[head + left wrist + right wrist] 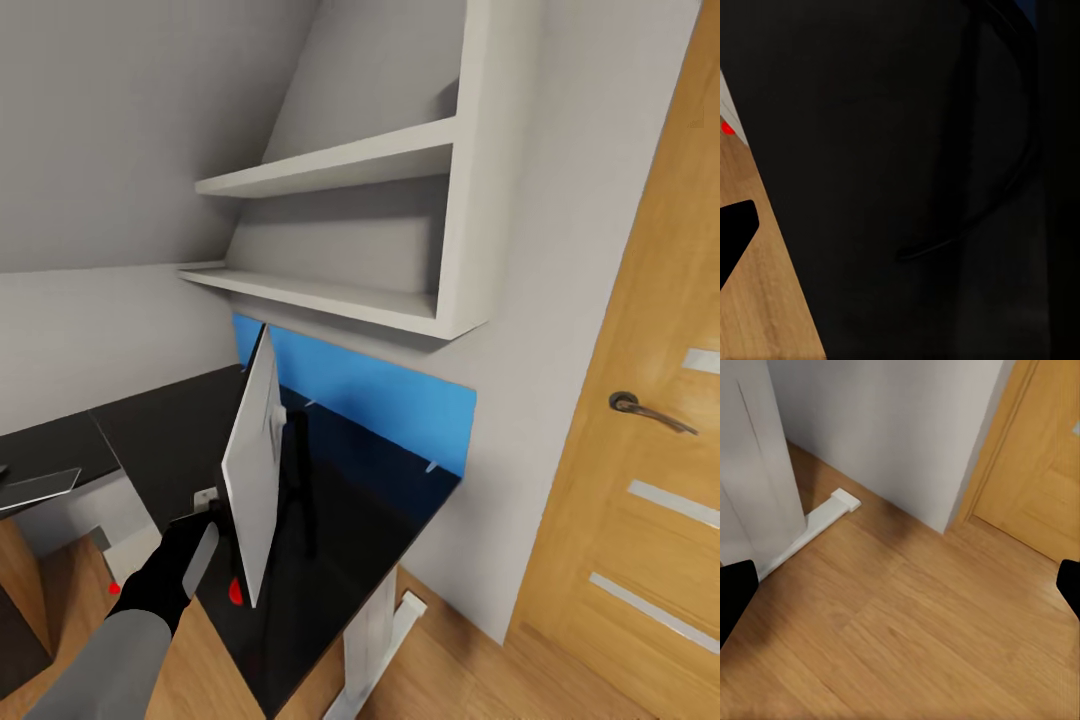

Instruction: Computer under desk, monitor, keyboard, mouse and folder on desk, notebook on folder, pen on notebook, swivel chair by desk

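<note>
Monitor [255, 470] beside the open left jaws [205, 520], standing on the black desk [380, 510].

Left to right: the left jaws are spread open at the monitor's side, its pale back turned to the head camera, the screen rising steeply above them; its thin stand [300, 480] rests just beyond the jaws on the desktop. I judge the monitor is already settled upright on the desk, so that step is done; keyboard, mouse, folder, notebook, pen and chair all remain to be handled. The right jaws [900, 592] are spread wide with nothing between them, over wooden floor [907, 637], the desk's white leg [757, 472] off to one side.
</note>
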### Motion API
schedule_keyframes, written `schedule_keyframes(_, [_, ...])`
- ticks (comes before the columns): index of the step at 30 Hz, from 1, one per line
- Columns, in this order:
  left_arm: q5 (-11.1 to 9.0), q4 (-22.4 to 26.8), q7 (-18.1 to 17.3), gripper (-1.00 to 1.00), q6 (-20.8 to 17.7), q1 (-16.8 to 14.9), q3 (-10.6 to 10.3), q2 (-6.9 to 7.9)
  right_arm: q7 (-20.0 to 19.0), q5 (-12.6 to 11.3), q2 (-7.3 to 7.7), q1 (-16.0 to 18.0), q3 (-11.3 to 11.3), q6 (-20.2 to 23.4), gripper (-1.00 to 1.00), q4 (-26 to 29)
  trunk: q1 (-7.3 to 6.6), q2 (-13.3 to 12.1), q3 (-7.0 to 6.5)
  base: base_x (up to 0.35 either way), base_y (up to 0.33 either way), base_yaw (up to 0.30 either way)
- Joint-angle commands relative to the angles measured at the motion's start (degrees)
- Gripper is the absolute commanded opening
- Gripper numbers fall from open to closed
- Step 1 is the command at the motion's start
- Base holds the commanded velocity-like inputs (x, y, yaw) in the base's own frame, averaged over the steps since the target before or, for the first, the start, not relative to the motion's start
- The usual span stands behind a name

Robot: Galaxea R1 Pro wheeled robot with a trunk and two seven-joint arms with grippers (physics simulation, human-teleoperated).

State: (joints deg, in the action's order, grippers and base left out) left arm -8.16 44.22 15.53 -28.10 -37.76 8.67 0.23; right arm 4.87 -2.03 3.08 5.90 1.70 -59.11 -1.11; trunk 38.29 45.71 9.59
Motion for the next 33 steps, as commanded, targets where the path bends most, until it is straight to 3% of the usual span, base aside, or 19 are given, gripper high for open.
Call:
schedule_keyframes(1, [-0.68, 0.08, 0.41, 1.0, -0.2, -0.03, -0.06, 0.0, 0.14, -0.16, 0.0, 0.07, 0.23, -0.21, 1.0, -0.12, 0.01, 0.07, 0.09, -0.015, -0.01, -0.001])
schedule_keyframes(12, [-0.67, 0.08, 0.39, 1.0, -0.2, -0.03, -0.06, -0.03, 0.14, -0.16, 0.0, 0.07, 0.23, -0.21, 1.0, -0.12, 0.01, 0.07, -0.05, -0.004, -0.003, -0.018])
schedule_keyframes(33, [-0.64, 0.08, 0.46, 1.0, -0.2, -0.03, -0.06, 0.01, 0.14, -0.16, 0.0, 0.07, 0.23, 0.19, 1.0, -0.12, 0.01, 0.07, -1.26, 0.0, 0.0, -0.128])
